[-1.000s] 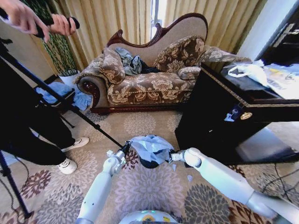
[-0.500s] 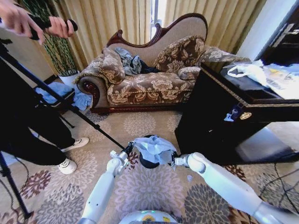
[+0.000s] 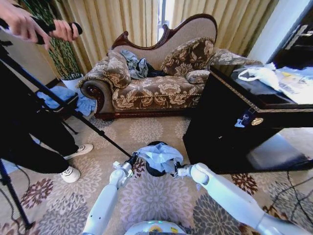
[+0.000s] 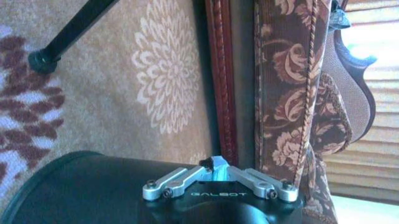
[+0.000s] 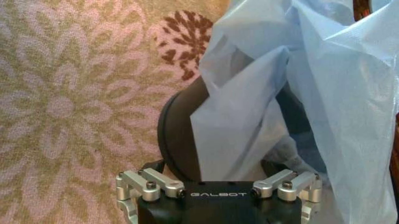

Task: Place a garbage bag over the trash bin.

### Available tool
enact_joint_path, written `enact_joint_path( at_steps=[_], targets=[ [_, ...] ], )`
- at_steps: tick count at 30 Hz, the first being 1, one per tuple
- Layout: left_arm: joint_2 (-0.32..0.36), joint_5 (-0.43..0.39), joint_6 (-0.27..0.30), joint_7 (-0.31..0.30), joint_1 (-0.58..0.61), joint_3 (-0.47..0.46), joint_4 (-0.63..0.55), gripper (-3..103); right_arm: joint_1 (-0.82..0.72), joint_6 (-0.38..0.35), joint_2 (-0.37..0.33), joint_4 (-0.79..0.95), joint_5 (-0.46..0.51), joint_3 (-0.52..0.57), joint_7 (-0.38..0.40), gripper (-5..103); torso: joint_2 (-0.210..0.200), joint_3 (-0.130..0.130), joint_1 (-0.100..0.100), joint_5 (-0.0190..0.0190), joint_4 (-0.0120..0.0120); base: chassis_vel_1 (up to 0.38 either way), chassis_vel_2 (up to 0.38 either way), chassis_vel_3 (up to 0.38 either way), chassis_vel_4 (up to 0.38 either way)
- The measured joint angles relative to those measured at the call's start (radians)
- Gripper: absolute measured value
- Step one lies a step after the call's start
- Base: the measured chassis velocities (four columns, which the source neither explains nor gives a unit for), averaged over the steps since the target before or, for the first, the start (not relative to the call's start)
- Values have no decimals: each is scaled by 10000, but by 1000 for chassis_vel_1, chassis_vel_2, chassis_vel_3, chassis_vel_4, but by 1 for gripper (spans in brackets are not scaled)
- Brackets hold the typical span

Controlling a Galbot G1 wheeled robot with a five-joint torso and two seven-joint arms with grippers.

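Left gripper (image 3: 133, 158) pinches garbage bag (image 3: 159, 155) at left edge; right gripper (image 3: 177, 170) is open beside its right edge. Bag drapes crumpled over trash bin (image 3: 155, 171) on patterned carpet (image 3: 146, 131), before sofa (image 3: 156, 78).

The trash bin (image 3: 155, 171), small, black and round, stands upright on the patterned carpet near the robot, well apart from the sofa beyond it. The garbage bag (image 3: 159, 155), thin, crinkly and pale blue-white, lies bunched over its top, hiding most of the rim, with loose folds hanging down its right side.
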Motion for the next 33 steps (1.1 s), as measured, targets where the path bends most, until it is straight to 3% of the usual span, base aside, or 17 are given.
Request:
enact_joint_path(
  at_steps=[12, 25, 30, 32, 33],
  targets=[
    [283, 248, -46, 356, -402, 35, 366, 0, -132, -12, -146, 304, -57, 83, 23, 100, 0, 0, 0, 2, 2, 0, 0, 0, 0],
    [367, 1237, -226, 1011, -1005, 381, 1324, 0, -495, 67, 15, 302, -161, 47, 331, 100, 0, 0, 0, 0, 1, 0, 0, 0, 0],
    [279, 2515, -619, 1458, -1214, 676, 1761, 0, -642, 204, 115, 186, -325, 194, 512, 100, 0, 0, 0, 0, 0, 0, 0, 0, 0],
    [279, 3495, -1053, 1732, -1243, 790, 1944, 0, -595, 281, 110, 190, -342, 197, 523, 100, 0, 0, 0, 1, -3, 0, 0, 0, 0],
    [279, 3495, -1053, 1732, -1243, 790, 1944, 0, -595, 281, 110, 190, -342, 197, 523, 100, 0, 0, 0, 1, -3, 0, 0, 0, 0]
  ],
)
